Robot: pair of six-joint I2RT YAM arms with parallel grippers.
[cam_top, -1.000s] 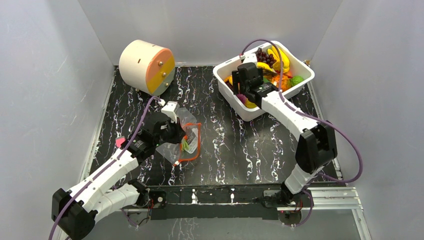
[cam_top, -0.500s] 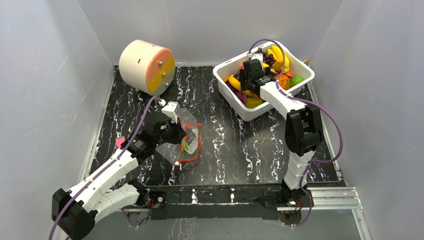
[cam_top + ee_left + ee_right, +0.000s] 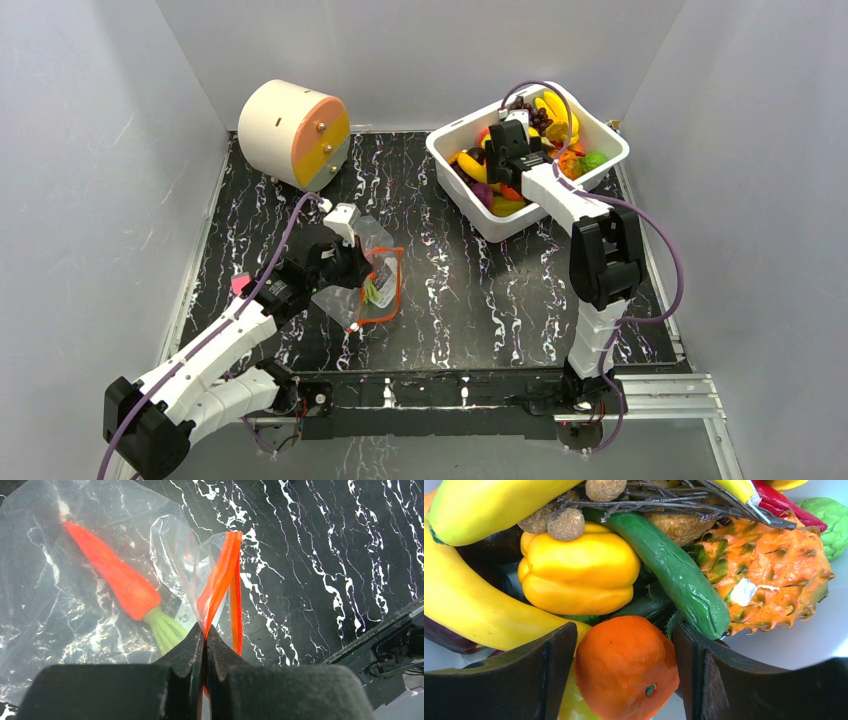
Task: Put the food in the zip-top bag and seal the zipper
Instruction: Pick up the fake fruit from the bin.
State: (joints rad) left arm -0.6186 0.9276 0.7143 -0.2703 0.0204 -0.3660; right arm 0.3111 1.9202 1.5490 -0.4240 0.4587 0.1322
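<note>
The round orange plastic toy fruit (image 3: 626,667) looks light, hard, slick: grip its widest middle. Right tool (image 3: 624,635) straddles it, clamping unclear; left tool (image 3: 204,630) pinches orange-red zipper strip (image 3: 220,580).

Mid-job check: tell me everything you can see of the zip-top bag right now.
The zip-top bag is clear, crinkly plastic with an orange-red zipper rim. It lies on the black marbled table, mouth toward its middle. The zipper strips stand apart, so it is unsealed. Inside lies an orange carrot with green top. The fingers of the left gripper are shut on the zipper.
</note>
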